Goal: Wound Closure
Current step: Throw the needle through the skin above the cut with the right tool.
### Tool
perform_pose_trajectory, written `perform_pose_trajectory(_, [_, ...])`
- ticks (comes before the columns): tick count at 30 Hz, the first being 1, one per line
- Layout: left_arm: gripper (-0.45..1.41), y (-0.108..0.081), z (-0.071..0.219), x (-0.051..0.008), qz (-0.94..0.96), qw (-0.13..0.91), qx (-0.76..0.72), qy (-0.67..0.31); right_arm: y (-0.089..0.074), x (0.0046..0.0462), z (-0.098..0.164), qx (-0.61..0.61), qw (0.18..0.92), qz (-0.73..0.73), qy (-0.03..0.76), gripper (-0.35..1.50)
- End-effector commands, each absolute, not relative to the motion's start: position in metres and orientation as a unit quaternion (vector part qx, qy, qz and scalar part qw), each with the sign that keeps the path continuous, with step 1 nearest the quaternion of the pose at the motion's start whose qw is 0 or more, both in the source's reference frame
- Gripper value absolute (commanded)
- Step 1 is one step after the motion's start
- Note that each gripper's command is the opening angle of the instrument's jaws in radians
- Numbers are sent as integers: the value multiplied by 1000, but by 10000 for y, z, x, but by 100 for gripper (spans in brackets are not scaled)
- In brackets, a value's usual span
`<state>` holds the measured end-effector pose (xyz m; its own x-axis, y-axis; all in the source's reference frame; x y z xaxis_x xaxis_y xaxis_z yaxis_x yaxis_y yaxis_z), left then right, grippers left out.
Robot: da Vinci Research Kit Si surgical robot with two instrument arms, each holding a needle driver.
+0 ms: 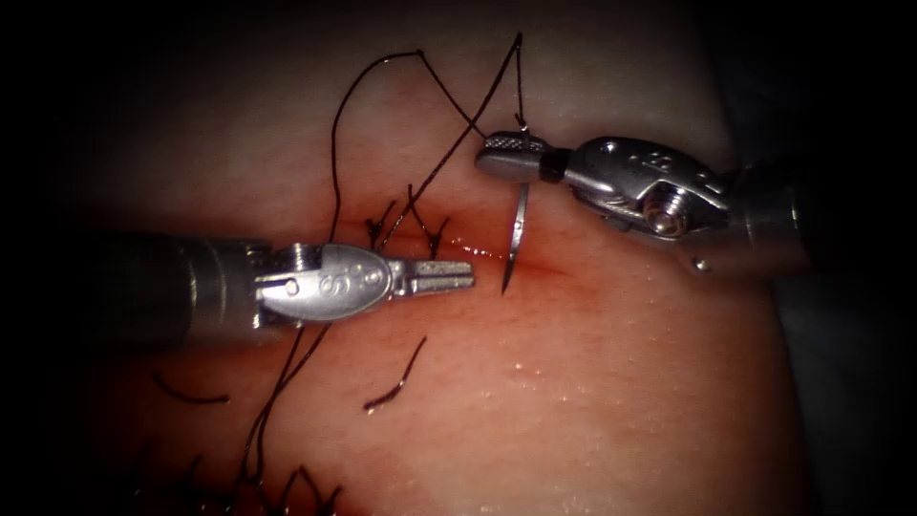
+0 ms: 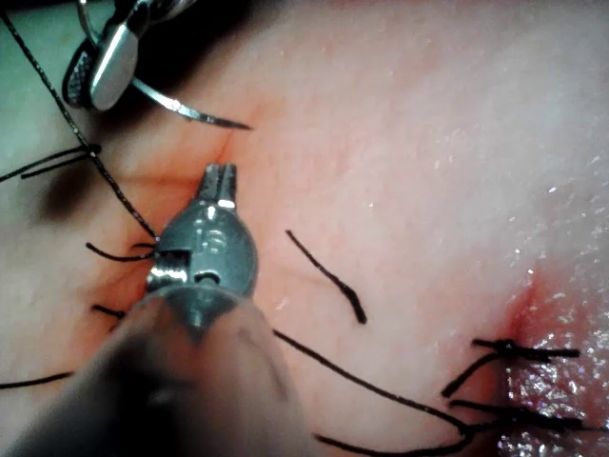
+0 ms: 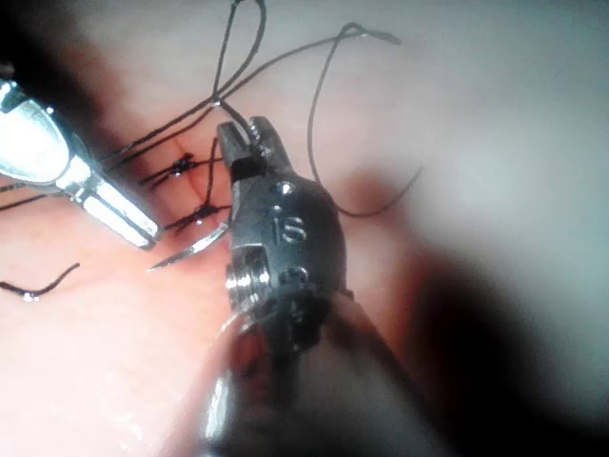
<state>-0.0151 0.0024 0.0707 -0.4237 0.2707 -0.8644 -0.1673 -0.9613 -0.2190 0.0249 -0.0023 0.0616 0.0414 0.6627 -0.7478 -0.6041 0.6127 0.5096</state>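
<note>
My right tool [image 1: 497, 153] comes in from the right, jaws shut on the curved needle [image 1: 516, 234] close to its thread end. The needle hangs downward with its point just over the open cut [image 1: 549, 269], free of the tissue [image 1: 611, 382]. My left tool [image 1: 460, 277] lies level on the left, jaws shut on nothing, tips a short way left of the needle point. Black thread [image 1: 336, 143] rises from the needle's tail, loops over the far tissue and runs down under the left tool. The left wrist view shows the needle [image 2: 186, 111]; the right wrist view shows it below the right tool [image 3: 247, 133].
Two tied stitches [image 1: 411, 227] with short upright ends close the cut left of the needle. Loose cut thread ends [image 1: 396, 382] lie on the near tissue. More stitches [image 1: 287, 487] sit at the near edge. Red fluid wets the cut line.
</note>
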Motion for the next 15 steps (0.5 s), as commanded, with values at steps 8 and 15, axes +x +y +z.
perform_pose_trajectory(8, [-32, 26, 729, -156, 862, 126, -489, -51, -11, 252, 634, -42, 745, 391, 538, -35])
perform_pose_trajectory(15, [-45, 21, 740, -160, 880, 108, -461, -48, -11, 257, 635, -64, 755, 353, 549, -35])
